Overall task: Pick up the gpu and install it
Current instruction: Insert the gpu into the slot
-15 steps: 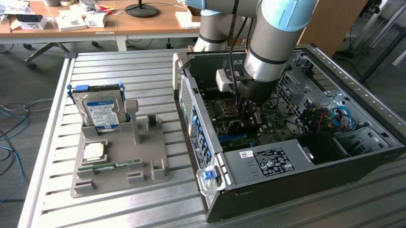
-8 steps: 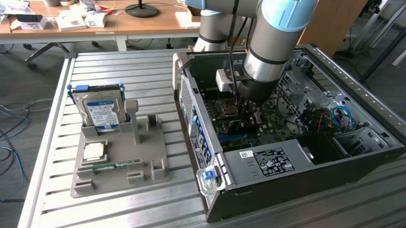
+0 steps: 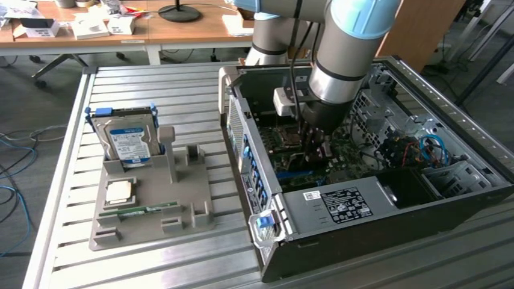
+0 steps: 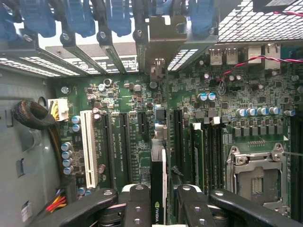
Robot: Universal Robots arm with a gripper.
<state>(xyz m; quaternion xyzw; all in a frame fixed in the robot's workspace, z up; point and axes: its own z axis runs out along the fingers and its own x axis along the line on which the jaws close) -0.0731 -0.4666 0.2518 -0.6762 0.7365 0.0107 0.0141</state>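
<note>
Table: silver slatted metal tabletop (image 3: 136, 84), its ribs running from the exterior view's left to its right.
Desks: light brown wooden desks (image 3: 192, 30) along the back, on white legs.
Desk clutter: white cardboard boxes (image 3: 90, 26) and a black round stand base (image 3: 179, 12).
Floor: plain grey floor (image 3: 32, 96), with loose blue cables (image 3: 14, 144) looping at the exterior view's left.
Panel: upright brown wooden panel (image 3: 422, 30) at the back right.
Light: even and bright, with a pale sheen on the ribs.

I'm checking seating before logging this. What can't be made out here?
Whether the gpu is seated: wrist view, seen edge-on, the card hides its own contacts.
How the gripper meets the card: exterior view, dark against dark parts.
Lettering on the motherboard: wrist view, too small.
</note>
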